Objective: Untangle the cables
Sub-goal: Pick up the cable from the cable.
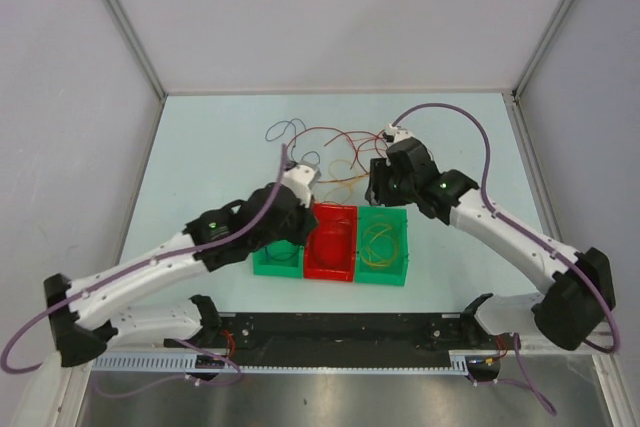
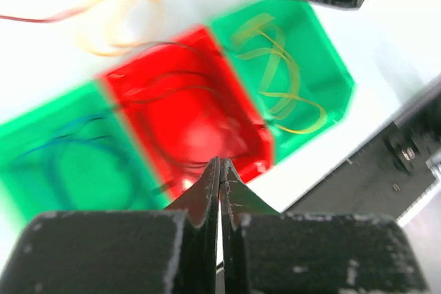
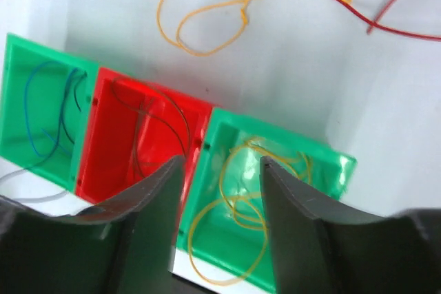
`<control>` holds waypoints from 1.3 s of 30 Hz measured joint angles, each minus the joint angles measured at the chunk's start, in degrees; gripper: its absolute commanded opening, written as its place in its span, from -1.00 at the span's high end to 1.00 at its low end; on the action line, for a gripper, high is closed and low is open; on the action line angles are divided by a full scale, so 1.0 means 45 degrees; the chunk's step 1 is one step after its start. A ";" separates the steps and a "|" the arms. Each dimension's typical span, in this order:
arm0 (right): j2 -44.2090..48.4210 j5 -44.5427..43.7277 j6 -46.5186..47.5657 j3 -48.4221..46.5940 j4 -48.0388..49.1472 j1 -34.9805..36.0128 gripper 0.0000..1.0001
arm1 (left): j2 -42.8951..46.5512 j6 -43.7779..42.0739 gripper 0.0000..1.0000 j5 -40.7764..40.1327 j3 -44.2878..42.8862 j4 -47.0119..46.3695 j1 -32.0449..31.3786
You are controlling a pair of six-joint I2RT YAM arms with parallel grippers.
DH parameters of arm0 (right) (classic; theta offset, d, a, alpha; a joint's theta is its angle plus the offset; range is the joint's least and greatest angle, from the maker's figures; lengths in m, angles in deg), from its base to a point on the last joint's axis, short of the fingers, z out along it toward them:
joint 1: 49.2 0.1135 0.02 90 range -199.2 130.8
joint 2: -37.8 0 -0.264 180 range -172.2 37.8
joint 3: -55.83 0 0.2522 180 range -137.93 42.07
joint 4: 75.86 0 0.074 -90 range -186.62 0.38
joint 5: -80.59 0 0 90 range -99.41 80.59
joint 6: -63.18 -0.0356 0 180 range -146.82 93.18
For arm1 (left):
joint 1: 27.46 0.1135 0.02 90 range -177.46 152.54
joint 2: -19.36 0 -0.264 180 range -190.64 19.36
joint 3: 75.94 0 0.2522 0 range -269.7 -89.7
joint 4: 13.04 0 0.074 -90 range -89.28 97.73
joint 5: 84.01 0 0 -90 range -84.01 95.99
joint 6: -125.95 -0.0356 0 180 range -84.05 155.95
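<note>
Glossy plastic bins, thin smooth-coated cables, matt worktop.

Red bin [image 3: 103,142], left green bin [image 3: 17,101] and right green bin [image 3: 334,170]: hard moulded plastic, shiny; the floors throw pale glare. Yellow cable [image 3: 200,51], red cable [image 3: 406,30] and blue cable [image 3: 27,115]: slick plastic-looking sheath, no braid seen. Worktop [image 1: 220,147]: pale, smooth, matt. Left tool [image 2: 220,164] and right tool [image 3: 222,163]: black, matt; fingers [image 2: 103,253] look grainy, with scuffed whitish specks on the edges. Left arm [image 1: 140,272]: smooth white shell with a light sheen and black joints. Purple hose [image 1: 480,137]: smooth, rubbery look. Near-edge sheet [image 1: 350,402]: brushed bare metal, dull reflections.
</note>
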 measured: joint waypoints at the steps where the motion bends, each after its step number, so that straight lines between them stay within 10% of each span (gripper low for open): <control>1: -0.0408 0.0068 0.0024 -0.0233 0.0078 -0.0044 -0.89 | 0.0529 -0.0010 0.78 -0.0219 0.0000 0.0379 0.0214; 6: -0.2317 0.0306 0.0160 -0.1549 0.0282 -0.0330 -0.99 | 0.2871 -0.0209 -0.41 -0.1462 0.0000 0.2103 0.0835; 10: -0.4036 0.0350 0.0223 -0.3041 0.0282 -0.0500 -1.00 | 0.3823 -0.0345 -0.80 -0.2375 0.0039 0.3138 0.0937; 24: -1.0418 -0.0471 0.1078 -0.8344 -0.1540 -0.1107 -0.44 | 0.6217 0.0019 -0.90 -0.2948 0.1137 0.4133 0.0947; 39: -1.2259 -0.0719 0.2035 -0.9772 -0.1870 -0.1321 0.03 | 0.6125 -0.0068 -0.90 -0.2803 0.1904 0.3220 0.1676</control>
